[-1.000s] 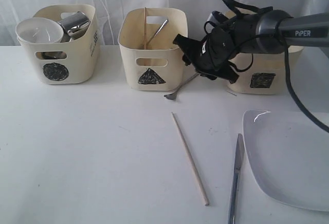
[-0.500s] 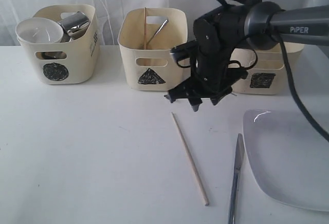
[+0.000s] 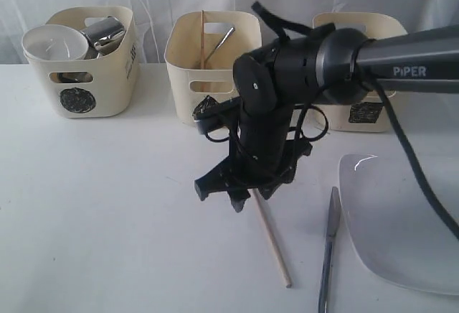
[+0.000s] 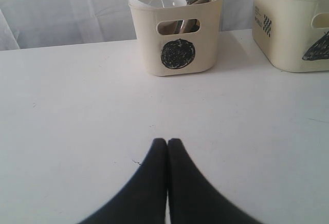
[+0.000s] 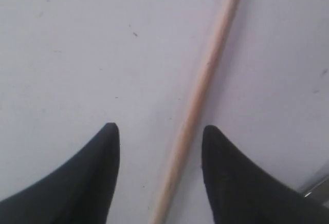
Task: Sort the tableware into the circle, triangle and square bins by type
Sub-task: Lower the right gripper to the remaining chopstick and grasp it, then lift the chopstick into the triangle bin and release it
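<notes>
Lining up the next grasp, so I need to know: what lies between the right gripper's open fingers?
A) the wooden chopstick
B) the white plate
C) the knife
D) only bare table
A: in the right wrist view the wooden chopstick runs between the spread fingers of the right gripper, not yet pinched.

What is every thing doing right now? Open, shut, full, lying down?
Loose chopstick: lying flat on the table.
Plate: lying flat.
Knife: lying flat beside the plate.
Right gripper: open, straddling the loose chopstick, not gripping.
Left gripper: shut, empty.
Circle bin: holds white bowl and steel mug.
Triangle bin: holds second chopstick and a steel utensil.
Square bin: inside hidden.
</notes>
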Robot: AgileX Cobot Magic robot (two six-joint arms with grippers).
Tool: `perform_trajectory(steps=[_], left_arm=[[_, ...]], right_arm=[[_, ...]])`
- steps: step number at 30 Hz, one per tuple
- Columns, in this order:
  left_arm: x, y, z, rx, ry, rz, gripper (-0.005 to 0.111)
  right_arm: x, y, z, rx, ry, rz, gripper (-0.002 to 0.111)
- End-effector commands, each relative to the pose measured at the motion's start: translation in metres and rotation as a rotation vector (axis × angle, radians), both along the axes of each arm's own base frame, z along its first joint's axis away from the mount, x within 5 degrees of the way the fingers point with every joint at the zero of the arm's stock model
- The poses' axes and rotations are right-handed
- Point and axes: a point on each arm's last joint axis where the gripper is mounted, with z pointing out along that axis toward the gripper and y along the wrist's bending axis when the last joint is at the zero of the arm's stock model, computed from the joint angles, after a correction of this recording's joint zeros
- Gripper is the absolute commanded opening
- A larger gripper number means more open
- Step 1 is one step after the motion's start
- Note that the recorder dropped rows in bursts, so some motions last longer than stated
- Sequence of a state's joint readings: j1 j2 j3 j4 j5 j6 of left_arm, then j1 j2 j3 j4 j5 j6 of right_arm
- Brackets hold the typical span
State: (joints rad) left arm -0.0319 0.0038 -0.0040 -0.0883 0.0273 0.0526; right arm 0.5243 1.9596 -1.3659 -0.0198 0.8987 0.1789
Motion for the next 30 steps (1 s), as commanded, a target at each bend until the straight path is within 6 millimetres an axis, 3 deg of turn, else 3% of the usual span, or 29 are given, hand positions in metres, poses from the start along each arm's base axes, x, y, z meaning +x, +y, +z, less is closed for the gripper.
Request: perform_trajectory(steps=[1, 8, 13, 14, 17, 19, 21, 30], left_arm=[[0.0, 0.0, -0.001, -0.012, 0.0, -0.005, 0.002], [0.0, 0.0, -0.001, -0.012, 0.0, -0.005, 0.002], [0.0, 0.0, -0.001, -0.012, 0.0, -0.005, 0.002], [0.0, 0.0, -0.001, -0.012, 0.0, -0.005, 0.002], [0.0, 0.0, -0.001, -0.012, 0.0, -0.005, 0.002], [0.0, 0.0, -0.001, -0.012, 0.0, -0.005, 0.002], [0.0, 0.0, -0.001, -0.012, 0.0, -0.005, 0.002], [0.0, 0.0, -0.001, -0.012, 0.0, -0.005, 0.002]], right_arm=[[-0.007, -0.003, -0.014, 0.008, -0.018, -0.011, 0.047], [-0.015, -0.009, -0.034, 0.022, -0.039, -0.029, 0.047], [-0.026, -0.023, -0.055, 0.032, -0.031, -0.095, 0.046], [-0.028, -0.024, -0.058, 0.033, -0.029, -0.096, 0.042], [-0.04, -0.03, -0.07, 0.017, 0.005, -0.1, 0.006], [-0.044, -0.031, -0.071, 0.023, 0.007, -0.107, 0.0], [-0.046, -0.03, -0.061, 0.086, -0.045, -0.14, 0.0], [-0.031, -0.024, 0.037, 0.48, -0.554, -0.231, 0.0]])
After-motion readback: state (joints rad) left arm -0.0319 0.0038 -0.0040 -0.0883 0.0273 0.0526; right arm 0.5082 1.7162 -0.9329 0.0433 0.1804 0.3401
